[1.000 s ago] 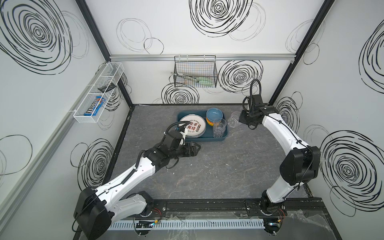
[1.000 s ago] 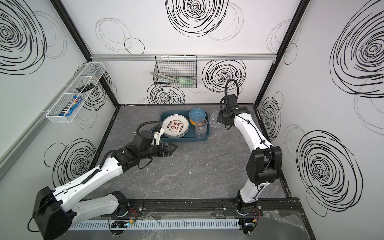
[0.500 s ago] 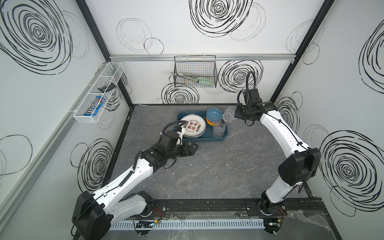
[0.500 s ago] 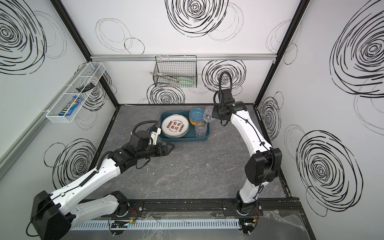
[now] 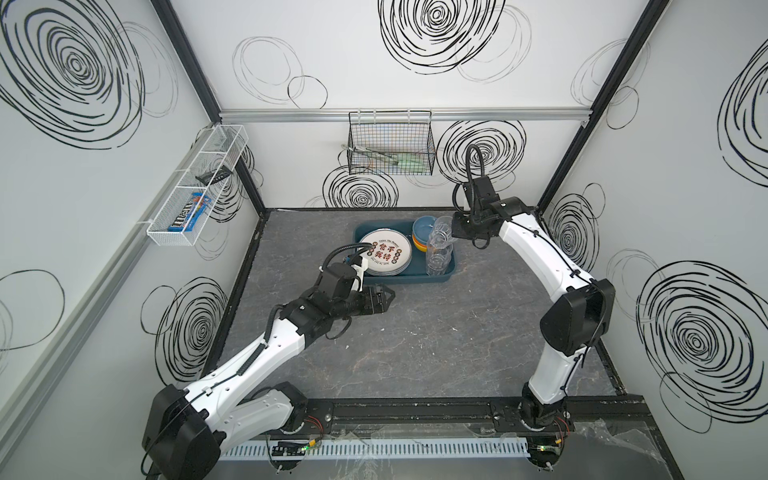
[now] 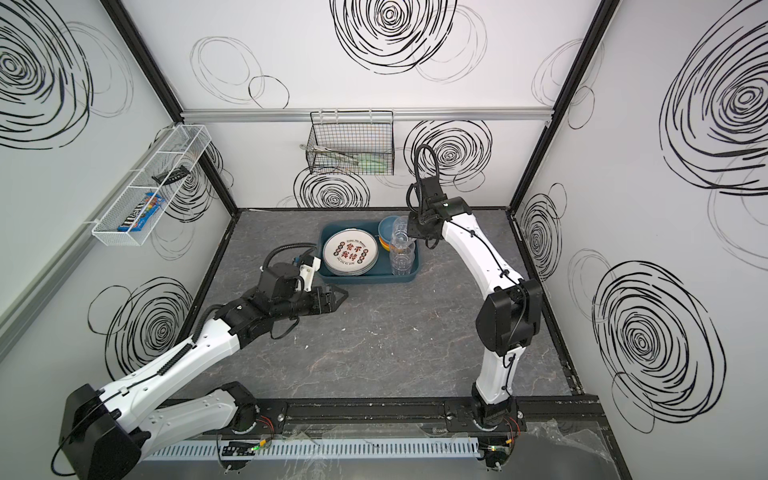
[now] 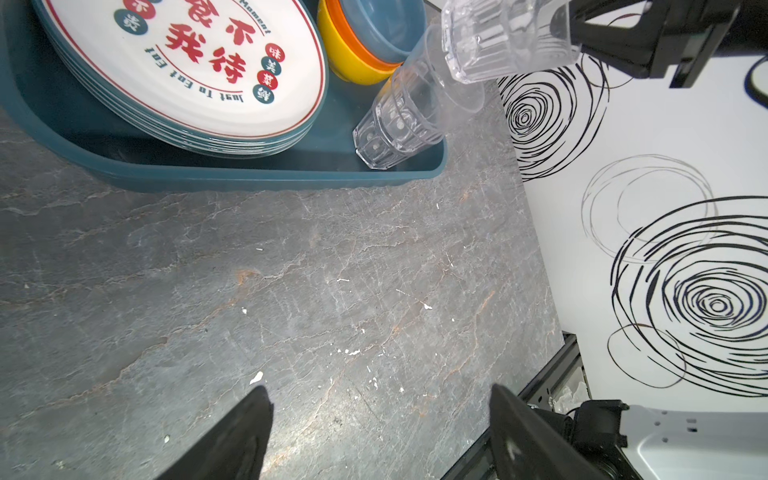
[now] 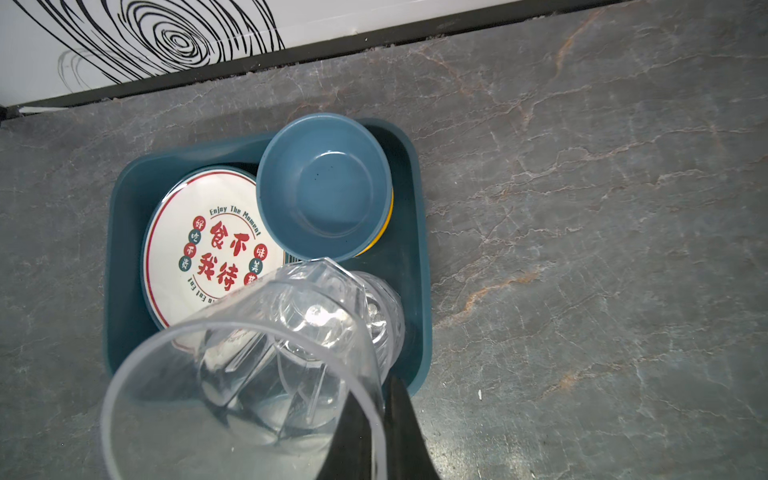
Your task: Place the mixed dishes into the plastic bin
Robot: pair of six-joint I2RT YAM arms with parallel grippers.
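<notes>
The dark teal plastic bin [image 5: 399, 277] [image 6: 365, 279] stands at the back middle of the grey table. It holds a stack of white plates with red Chinese characters [image 5: 385, 252] [image 8: 199, 249], a blue bowl [image 5: 424, 227] [image 8: 324, 187] nested on orange and yellow bowls, and stacked clear tumblers [image 5: 438, 259] [image 7: 399, 120]. My right gripper [image 5: 453, 230] [image 8: 378, 386] is shut on the rim of another clear tumbler [image 5: 441, 230] [image 8: 232, 382], held tilted just above that stack. My left gripper [image 5: 388, 296] [image 7: 378, 392] hangs open and empty over bare table in front of the bin.
A black wire basket [image 5: 390, 149] hangs on the back wall above the bin. A white wire tray [image 5: 195, 187] with snack packs is fixed to the left wall. A black rail [image 5: 415, 409] runs along the table's front edge.
My right gripper has carried the clear tumbler leftward from beside the bin's right end to above the tumbler stack. The left gripper has drawn back slightly from the bin, still open.
</notes>
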